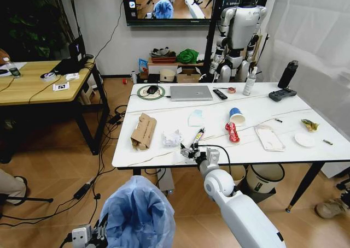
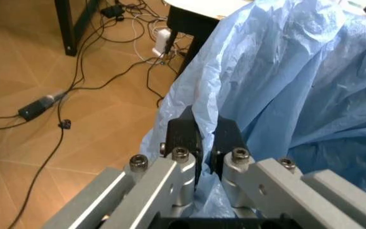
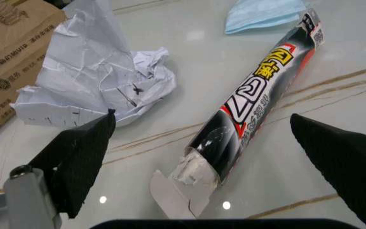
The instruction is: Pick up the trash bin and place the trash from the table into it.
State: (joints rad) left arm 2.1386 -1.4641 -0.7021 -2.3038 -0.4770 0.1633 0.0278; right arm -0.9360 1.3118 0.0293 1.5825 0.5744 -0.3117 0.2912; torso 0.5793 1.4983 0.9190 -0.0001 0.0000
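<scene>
2 wide-apart right gripper [image 3: 202, 143] fingers straddle the black tube [image 3: 253, 95].

The counter [image 1: 164, 158] is white marble-look with thin tan veins. On it, a black tube [image 3: 253, 102] bears yellow and white lettering; beside the tube lie crumpled white paper [image 3: 100, 81] and a brown cardboard box [image 1: 143, 131]. Beyond the tube lie a pale blue mask [image 1: 196, 117], a blue-white cup [image 1: 237, 116] and a red wrapper [image 1: 232, 132]. The trash bin [image 1: 138, 215] wears a crinkly light-blue bag.
</scene>
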